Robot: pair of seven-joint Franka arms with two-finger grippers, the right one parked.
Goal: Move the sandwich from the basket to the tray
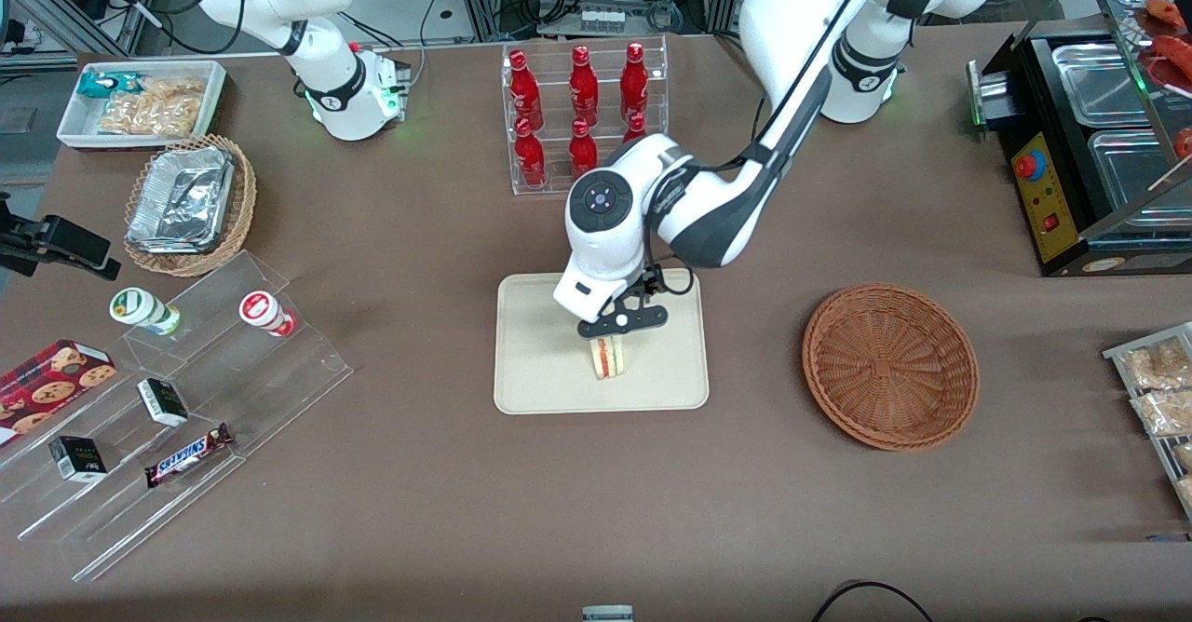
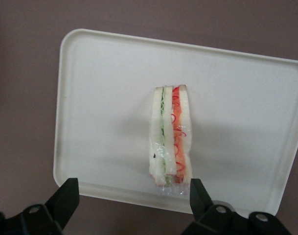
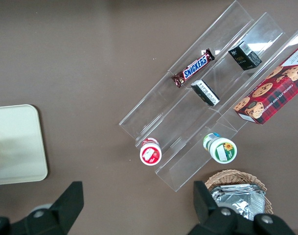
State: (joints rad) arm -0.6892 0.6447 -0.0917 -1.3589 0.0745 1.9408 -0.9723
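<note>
- The small triangular sandwich (image 1: 608,358) of pale white bread, with red, pink and green filling showing at its cut edge, stands on edge on the flat cream-beige rectangular tray (image 1: 531,361), in clear wrap.
- In the wrist view the sandwich (image 2: 170,139) rests alone on the tray (image 2: 100,98), its layers running lengthwise.
- The left arm's black two-finger pincer (image 1: 621,320) is moving well above the sandwich with its fingers spread wide; in the wrist view the pincer (image 2: 130,197) shows one fingertip (image 2: 68,195) on either side of the sandwich, neither touching it.
- The round shallow reddish-brown woven wicker basket (image 1: 889,365) sits on the brown surface (image 1: 419,231) well apart from the tray, toward the working arm's end, with nothing visible inside.
- A clear acrylic rack of red bottles (image 1: 582,110) stands farther from the front camera than the tray.
- A lighter tan wicker basket holding crinkled foil trays (image 1: 186,201) lies toward the parked arm's end.
</note>
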